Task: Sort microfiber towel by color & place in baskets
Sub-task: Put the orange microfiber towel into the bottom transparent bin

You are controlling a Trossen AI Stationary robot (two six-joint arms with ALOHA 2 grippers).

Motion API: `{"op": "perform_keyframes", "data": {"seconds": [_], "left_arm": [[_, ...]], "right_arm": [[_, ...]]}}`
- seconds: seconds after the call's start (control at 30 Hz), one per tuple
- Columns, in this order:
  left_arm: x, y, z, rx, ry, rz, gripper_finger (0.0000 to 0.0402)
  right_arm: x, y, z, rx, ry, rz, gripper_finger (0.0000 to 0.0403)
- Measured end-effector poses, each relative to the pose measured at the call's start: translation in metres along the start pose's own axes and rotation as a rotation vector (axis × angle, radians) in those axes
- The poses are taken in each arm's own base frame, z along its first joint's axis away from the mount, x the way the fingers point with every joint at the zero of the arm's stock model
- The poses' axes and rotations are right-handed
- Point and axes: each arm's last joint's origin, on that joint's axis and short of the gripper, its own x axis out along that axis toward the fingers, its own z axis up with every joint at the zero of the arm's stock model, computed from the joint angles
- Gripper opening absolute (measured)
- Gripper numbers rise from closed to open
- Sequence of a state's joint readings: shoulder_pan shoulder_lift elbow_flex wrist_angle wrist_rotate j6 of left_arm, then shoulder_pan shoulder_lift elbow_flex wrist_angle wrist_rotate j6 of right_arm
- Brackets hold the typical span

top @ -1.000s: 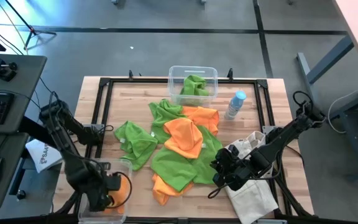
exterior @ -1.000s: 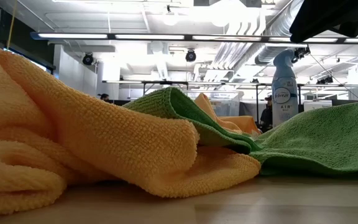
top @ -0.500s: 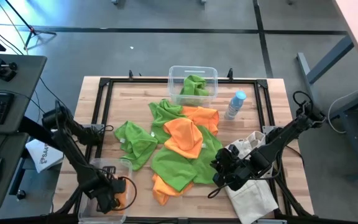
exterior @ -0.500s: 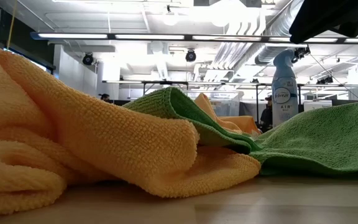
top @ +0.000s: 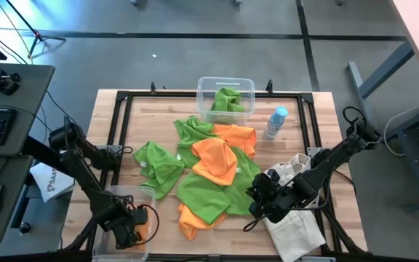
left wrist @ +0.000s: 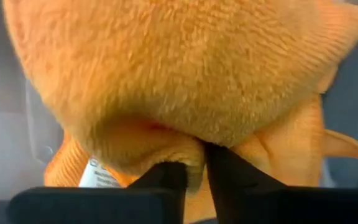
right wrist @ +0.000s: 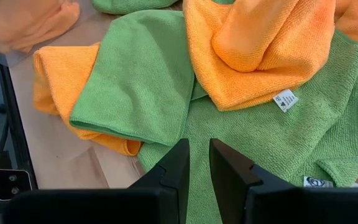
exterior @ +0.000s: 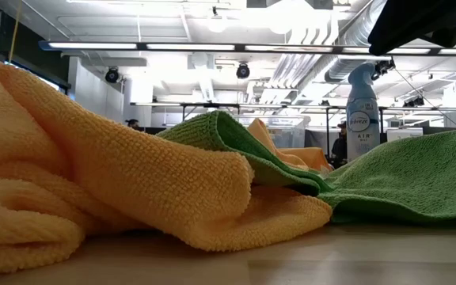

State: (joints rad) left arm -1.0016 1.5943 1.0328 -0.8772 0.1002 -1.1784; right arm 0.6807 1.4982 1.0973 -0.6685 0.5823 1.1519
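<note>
**Towels heaped mid-table, one orange towel in the near bin**

Towels [top: 213,175], green and orange, lay piled mid-table. We saw a green one in the far bin [top: 226,92]. The left gripper [top: 131,227] sat in the near bin [top: 115,195], fingers pinching an orange towel [left wrist: 185,81]. The right gripper [right wrist: 199,163] hovered over the pile, fingers slightly parted, holding nothing.

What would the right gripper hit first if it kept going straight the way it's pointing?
Most likely the large green towel lying just ahead of the right gripper; depth is unclear, but nothing shows in between.
</note>
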Motion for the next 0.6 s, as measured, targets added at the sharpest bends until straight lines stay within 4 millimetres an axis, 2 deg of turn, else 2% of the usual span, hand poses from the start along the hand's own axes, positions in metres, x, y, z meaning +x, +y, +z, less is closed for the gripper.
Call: {"op": "perform_keyframes", "data": {"seconds": [0.2,0.43,0.6], "left_arm": [[-0.022,0.004,-0.005,-0.057,0.065,-0.111,0.0093],[-0.071,0.022,-0.017,-0.239,-0.022,-0.265,0.0094],[-0.101,0.038,-0.025,-0.338,-0.106,-0.381,0.0094]], "right_arm": [[0.000,0.000,0.000,0.000,-0.003,-0.002,0.0055],[0.000,0.000,0.001,-0.013,-0.040,-0.018,0.0055],[0.000,-0.001,0.003,-0.084,-0.101,-0.049,0.0055]]}}
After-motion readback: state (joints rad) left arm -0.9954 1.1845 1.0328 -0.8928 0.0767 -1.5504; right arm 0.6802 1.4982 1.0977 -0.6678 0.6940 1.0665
